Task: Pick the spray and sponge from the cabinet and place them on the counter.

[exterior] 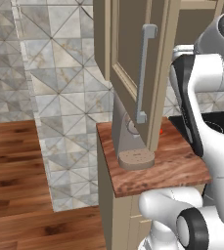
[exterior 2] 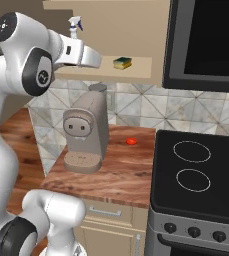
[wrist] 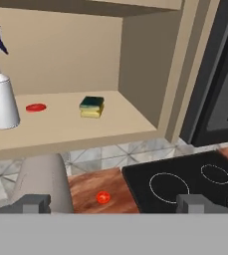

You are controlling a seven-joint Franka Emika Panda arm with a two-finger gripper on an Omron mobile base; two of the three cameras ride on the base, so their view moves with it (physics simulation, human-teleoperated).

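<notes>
While the cabinet (exterior: 133, 53) door stands swung open across the middle of the left base view, we find the gripper (wrist: 114, 203) level with the shelf, its two fingertips set wide apart at the bottom of the hand view and nothing between them.

We see the spray (wrist: 0, 84) upright at the far left of the hand view, on the shelf board; in the right base view its nozzle shows just above the forearm at upper left. We judge it light, rigid and smooth plastic — likely to tip if nudged high — so we would take it around the straight body, below the neck. The sponge (wrist: 92, 106) lies flat near the centre of the hand view, green face up over yellow, well apart from the bottle. We reckon it soft and nearly weightless; it should squash under the pads, so a pinch across its short sides looks the safe hold. A flat red disc (wrist: 36, 107) lies between the two; what it is we cannot tell.

Below, the counter (exterior 2: 121, 170) runs across the lower middle of the right base view — reddish wood grain, with bare board to the right of the coffee machine (exterior 2: 86, 132), where a small red thing (exterior 2: 131, 141) rests near the wall. The stovetop (exterior 2: 201, 170) fills the lower right, and patterned tiles back the room.
</notes>
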